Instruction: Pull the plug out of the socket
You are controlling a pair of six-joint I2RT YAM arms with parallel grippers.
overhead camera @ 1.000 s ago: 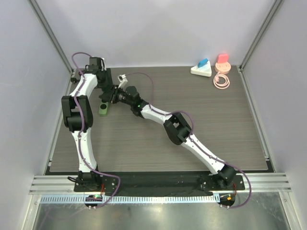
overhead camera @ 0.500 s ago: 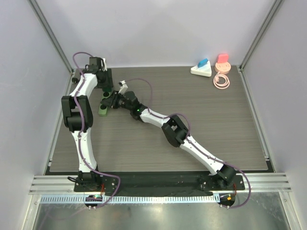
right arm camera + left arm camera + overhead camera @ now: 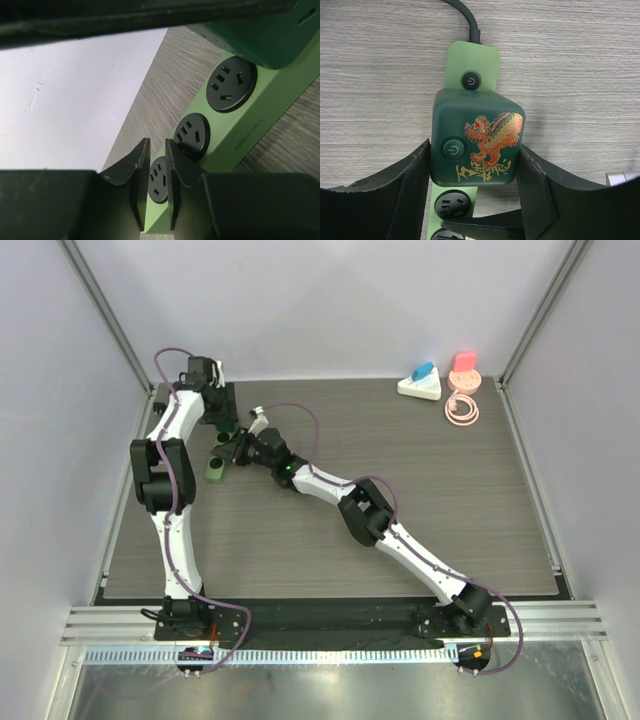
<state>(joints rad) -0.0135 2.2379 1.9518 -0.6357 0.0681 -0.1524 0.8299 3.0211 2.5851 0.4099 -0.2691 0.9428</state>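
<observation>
A dark green cube plug (image 3: 477,145) with a gold and red dragon sits plugged into a light green power strip (image 3: 472,62) at the table's back left (image 3: 215,468). My left gripper (image 3: 475,150) is closed around the plug, one finger against each side. In the top view it (image 3: 222,432) hangs over the strip's far end. My right gripper (image 3: 157,150) is shut with a thin gap and its tips are right at the strip's (image 3: 250,130) near-end socket. In the top view it (image 3: 237,448) is beside the strip. The plug's corner (image 3: 260,40) shows at the top right.
The strip's black cable (image 3: 465,15) runs away from its switch end. A white triangular base with a blue piece (image 3: 420,383), a pink block (image 3: 463,370) and a coiled pink cable (image 3: 461,408) lie at the back right. The left wall stands close to the strip.
My right arm has lowered its shut gripper onto the strip's near end. My left gripper has stayed at the plug.
</observation>
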